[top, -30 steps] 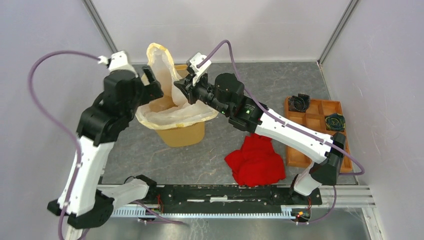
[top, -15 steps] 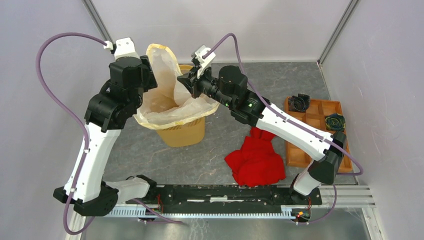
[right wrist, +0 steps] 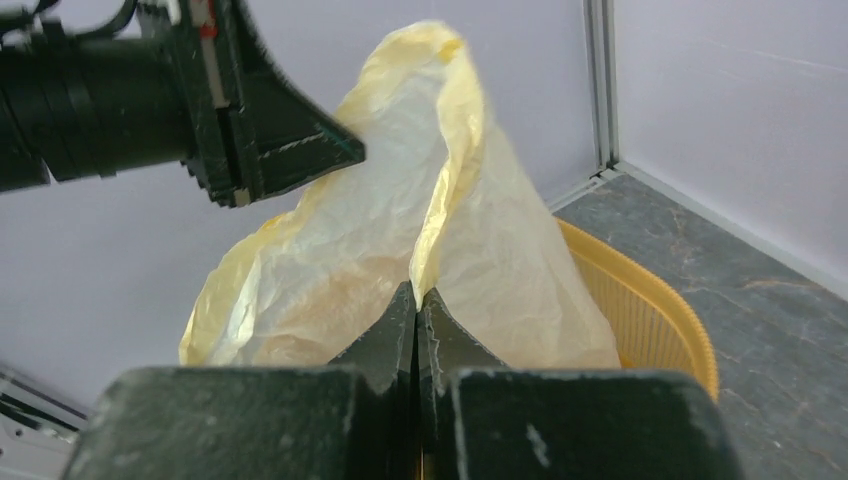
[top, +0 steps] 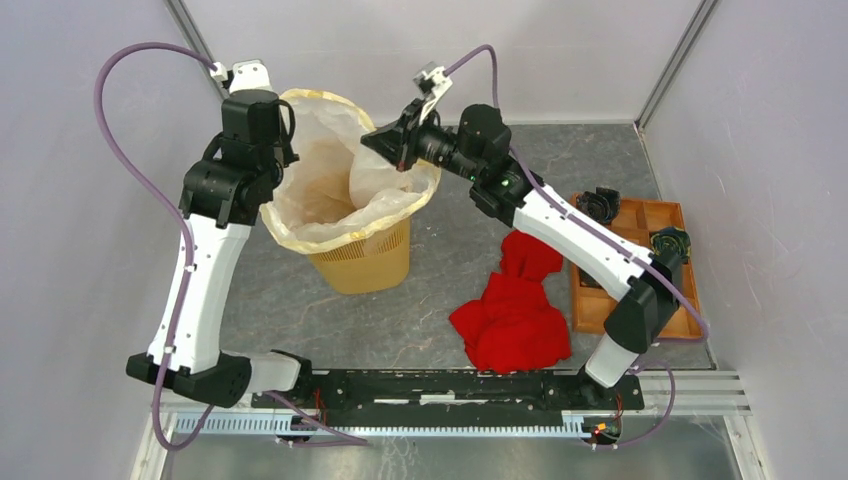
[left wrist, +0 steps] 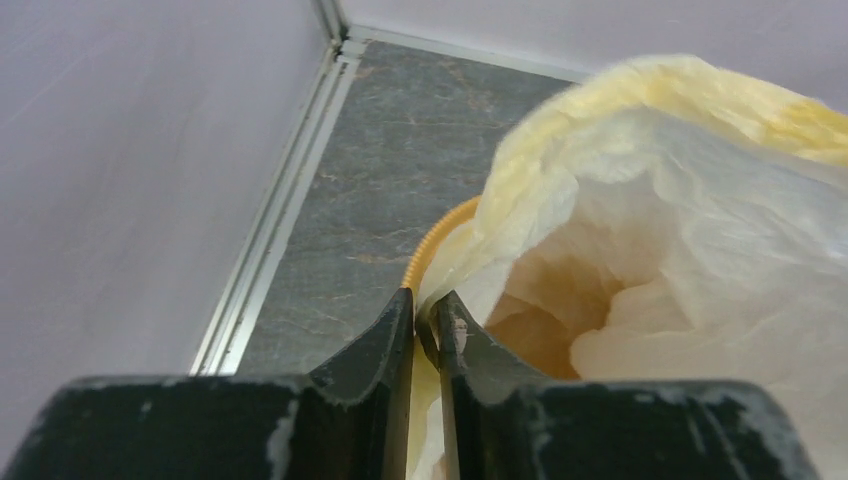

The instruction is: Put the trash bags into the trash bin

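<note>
The trash bag (top: 330,195), thin cream-white film, hangs with its mouth spread wide over the yellow-orange trash bin (top: 365,265), its lower part inside. My left gripper (top: 283,135) pinches the bag's left rim; in the left wrist view its jaws (left wrist: 425,312) stand almost together with film (left wrist: 680,200) between them, just above the bin's rim (left wrist: 432,245). My right gripper (top: 385,143) holds the right rim. In the right wrist view it is shut (right wrist: 417,296) on a folded edge of the bag (right wrist: 400,200), with the bin's wall (right wrist: 640,310) to the right.
A red cloth heap (top: 512,315) lies on the table right of the bin. A brown wooden compartment tray (top: 625,265) with dark objects sits at the right. Walls and metal corner posts stand close behind the bin.
My left gripper has closed on the bag's left rim. Both grippers moved farther back and apart, stretching the bag's already wide mouth a little more.
</note>
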Controlling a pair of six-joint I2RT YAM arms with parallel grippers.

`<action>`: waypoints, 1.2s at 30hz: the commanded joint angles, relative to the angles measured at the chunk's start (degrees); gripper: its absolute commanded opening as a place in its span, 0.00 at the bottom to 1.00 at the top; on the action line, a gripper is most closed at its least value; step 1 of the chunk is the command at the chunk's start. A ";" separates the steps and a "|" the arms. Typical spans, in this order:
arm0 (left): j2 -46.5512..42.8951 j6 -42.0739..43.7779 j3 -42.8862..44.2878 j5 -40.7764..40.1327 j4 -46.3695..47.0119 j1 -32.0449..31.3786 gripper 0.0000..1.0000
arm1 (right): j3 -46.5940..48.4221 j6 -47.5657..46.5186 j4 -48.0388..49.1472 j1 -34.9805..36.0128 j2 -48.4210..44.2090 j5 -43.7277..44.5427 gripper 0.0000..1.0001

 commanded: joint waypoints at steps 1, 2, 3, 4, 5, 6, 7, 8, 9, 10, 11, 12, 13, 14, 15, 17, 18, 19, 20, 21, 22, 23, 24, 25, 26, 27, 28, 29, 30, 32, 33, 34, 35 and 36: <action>1.91 4.15 -2.91 2.16 1.93 4.49 0.21 | -1.15 14.73 9.37 -5.35 3.36 -11.02 0.00; 2.05 4.17 -3.93 3.17 2.79 5.72 0.21 | -1.34 15.86 9.79 -6.43 3.99 -11.39 0.00; 2.24 4.12 -4.56 3.99 3.29 7.01 0.22 | -1.25 17.05 10.47 -7.50 4.64 -12.09 0.00; 2.42 4.14 -5.09 4.74 4.00 8.44 0.23 | -0.83 18.14 11.07 -8.28 5.73 -13.13 0.00; 2.61 4.07 -5.67 5.59 5.15 9.83 0.23 | 0.05 18.83 11.42 -9.16 6.91 -14.31 0.00; 2.93 3.93 -6.32 6.66 5.77 11.26 0.24 | 1.09 19.24 11.26 -9.82 8.07 -14.99 0.00; 3.38 3.84 -6.83 8.73 6.66 13.00 0.25 | 2.12 19.67 11.36 -10.58 9.23 -15.60 0.00; 3.99 3.59 -6.92 10.69 7.04 14.47 0.26 | 3.10 20.01 11.71 -11.05 10.14 -16.24 0.00; 4.69 3.16 -6.74 12.35 7.33 15.68 0.28 | 3.96 20.00 11.75 -11.49 11.23 -16.68 0.00; 5.11 2.57 -6.73 13.58 7.63 16.58 0.31 | 5.10 20.00 11.52 -11.84 12.32 -17.06 0.00; 5.30 1.79 -6.51 14.76 7.59 16.83 0.35 | 6.07 19.94 11.23 -12.05 13.13 -17.83 0.00; 5.30 1.23 -6.49 16.19 7.65 17.07 0.39 | 7.14 19.82 10.97 -12.18 14.15 -18.37 0.00; 4.86 0.69 -6.69 17.39 7.82 17.20 0.43 | 7.90 19.60 10.67 -12.16 14.70 -18.83 0.00; 4.19 0.19 -7.09 18.22 7.88 17.20 0.47 | 8.25 19.30 10.48 -12.12 15.22 -19.06 0.00; 3.31 -0.34 -7.44 18.65 7.96 17.23 0.52 | 8.49 18.87 10.34 -12.15 15.52 -19.12 0.00; 0.75 -1.03 -9.20 19.96 8.78 17.21 0.57 | 8.66 18.01 10.33 -12.19 15.82 -19.60 0.00; -0.92 -1.13 -10.54 20.79 9.74 17.21 0.59 | 8.83 17.62 10.18 -12.16 15.82 -19.80 0.00; -2.55 -1.05 -12.07 21.36 11.03 17.21 0.60 | 8.97 17.10 10.03 -12.19 15.63 -19.84 0.00; -4.41 -1.05 -13.59 21.59 12.46 17.23 0.60 | 9.16 16.73 9.95 -12.12 15.55 -19.69 0.00; -5.51 -1.05 -14.70 21.06 13.62 17.29 0.60 | 9.46 16.17 9.63 -12.17 15.50 -19.34 0.00; -6.06 -1.18 -15.55 20.49 14.64 17.29 0.58 | 9.78 15.60 9.24 -12.13 15.37 -19.00 0.00; -6.17 -1.18 -15.79 19.52 15.22 17.34 0.55 | 9.98 15.26 9.01 -12.23 15.47 -18.61 0.01; -5.83 -1.10 -15.71 18.76 15.59 17.42 0.53 | 10.18 15.16 9.06 -12.26 15.55 -18.22 0.03; -5.28 -1.05 -15.33 18.74 15.64 17.58 0.48 | 10.29 15.14 9.02 -12.28 15.74 -18.08 0.06; -4.45 -1.16 -14.79 18.75 15.42 17.70 0.43 | 10.34 15.14 8.96 -12.27 15.89 -18.02 0.07; -3.68 -1.40 -13.91 18.70 15.01 17.87 0.40 | 10.38 15.22 8.98 -12.36 16.06 -18.02 0.11; -2.98 -1.60 -13.18 18.65 14.55 17.95 0.40 | 10.34 15.17 8.92 -12.51 16.17 -18.12 0.14; -2.55 -1.74 -12.79 18.52 14.45 17.99 0.42 | 10.38 15.05 8.94 -12.50 16.13 -18.44 0.15; -2.38 -1.76 -12.66 18.39 14.44 18.06 0.44 | 10.34 14.93 9.08 -12.49 16.03 -18.59 0.17; -2.42 -1.60 -12.63 17.98 14.50 18.24 0.45 | 10.41 14.55 9.82 -12.52 15.54 -19.05 0.27; -2.47 -1.38 -12.55 17.57 14.60 18.33 0.45 | 10.55 14.19 9.90 -12.48 15.36 -18.96 0.33; -2.45 -1.27 -12.36 17.46 14.54 18.35 0.44 | 10.88 13.53 9.55 -12.53 15.23 -18.59 0.39; -2.41 -1.20 -12.21 17.56 14.43 18.35 0.42 | 11.10 12.94 9.29 -12.47 15.14 -18.30 0.42; -2.49 -1.14 -12.14 17.60 14.56 18.35 0.41 | 11.44 12.52 9.24 -12.51 15.23 -17.97 0.44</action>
